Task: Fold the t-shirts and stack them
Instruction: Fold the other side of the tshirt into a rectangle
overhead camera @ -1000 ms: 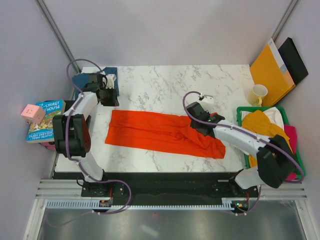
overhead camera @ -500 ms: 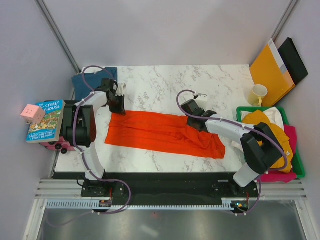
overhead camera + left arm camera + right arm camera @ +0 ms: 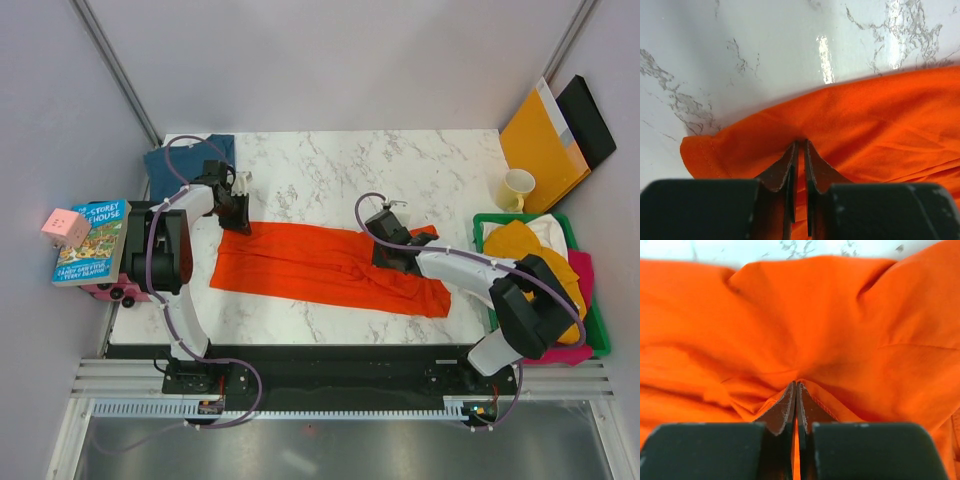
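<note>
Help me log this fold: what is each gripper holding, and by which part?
Both grip the orange-red t-shirt: the left gripper pinches its far left corner, the right gripper a bunched fold near its far edge toward the right.

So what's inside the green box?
A mustard yellow shirt on top, a white shirt and a pink shirt peeking out. Whatever lies under them in the green box is hidden.

5 t-shirts [image 3: 320,265], 2 grippers [image 3: 801,145] [image 3: 796,386], 1 mug [image 3: 517,188], 1 book [image 3: 90,240], 1 basket [image 3: 482,222]
</note>
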